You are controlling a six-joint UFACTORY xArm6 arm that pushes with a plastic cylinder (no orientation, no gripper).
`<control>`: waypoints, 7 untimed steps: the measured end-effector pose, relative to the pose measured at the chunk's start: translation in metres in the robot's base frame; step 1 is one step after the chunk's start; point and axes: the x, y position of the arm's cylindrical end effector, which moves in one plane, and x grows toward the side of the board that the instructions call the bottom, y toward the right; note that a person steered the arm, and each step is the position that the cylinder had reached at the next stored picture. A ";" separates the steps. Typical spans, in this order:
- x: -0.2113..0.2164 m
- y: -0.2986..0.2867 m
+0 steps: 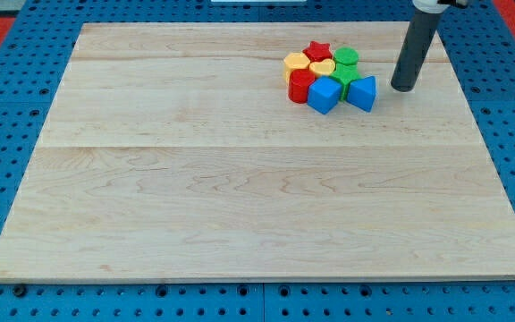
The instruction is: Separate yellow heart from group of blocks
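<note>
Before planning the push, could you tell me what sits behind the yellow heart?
Behind the yellow heart, toward the view's top, sits a red star beside a green block. Whether they touch it is hidden.

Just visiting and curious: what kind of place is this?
Probably a robotics lab bench: a wooden board on a blue perforated base, a cluster of small coloured blocks, and my tip just to their right.

Yellow heart [322, 68] flat on board, mid-cluster, touching red, green, yellow neighbours.
</note>
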 end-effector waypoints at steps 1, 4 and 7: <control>-0.006 -0.016; -0.034 -0.119; -0.006 -0.160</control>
